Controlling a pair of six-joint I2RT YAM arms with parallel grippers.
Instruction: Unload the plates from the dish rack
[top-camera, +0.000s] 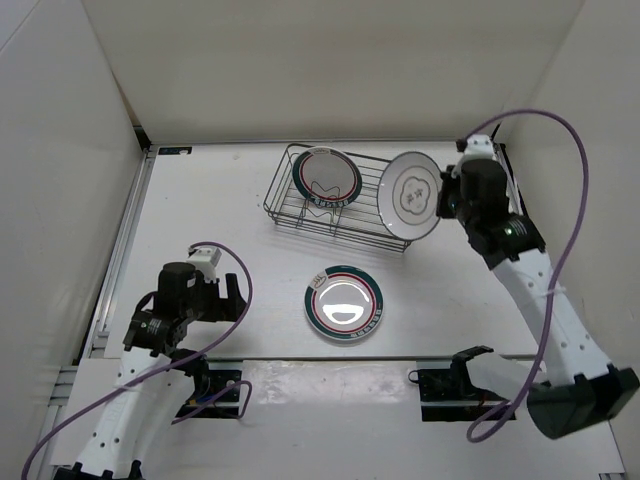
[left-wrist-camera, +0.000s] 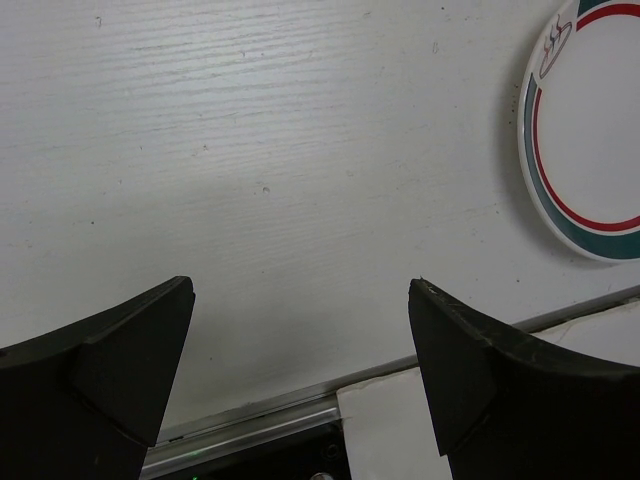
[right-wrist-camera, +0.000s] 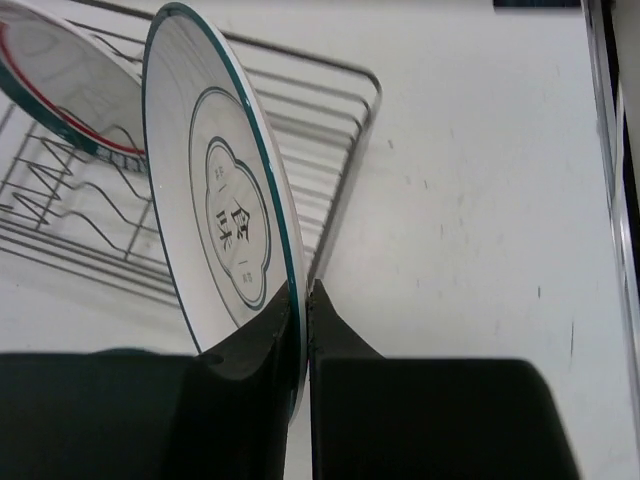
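Note:
The wire dish rack (top-camera: 300, 215) (right-wrist-camera: 330, 110) stands at the back middle of the table. One banded-rim plate (top-camera: 326, 177) (right-wrist-camera: 60, 80) leans upright inside it. Above the rack's right end a plain white plate with a dark flower outline (top-camera: 411, 195) (right-wrist-camera: 215, 200) is held in the air, and my right gripper (top-camera: 447, 197) (right-wrist-camera: 303, 300) is shut on its rim. A second banded plate (top-camera: 344, 304) (left-wrist-camera: 590, 140) lies flat on the table in front of the rack. My left gripper (top-camera: 215, 290) (left-wrist-camera: 300, 340) hangs open over bare table near the front left, left of that flat plate.
White walls enclose the table on the left, back and right. A metal rail (top-camera: 120, 250) runs along the left side. The table's front edge strip (left-wrist-camera: 260, 420) lies just below my left gripper. Purple cables (top-camera: 560, 200) loop off both arms.

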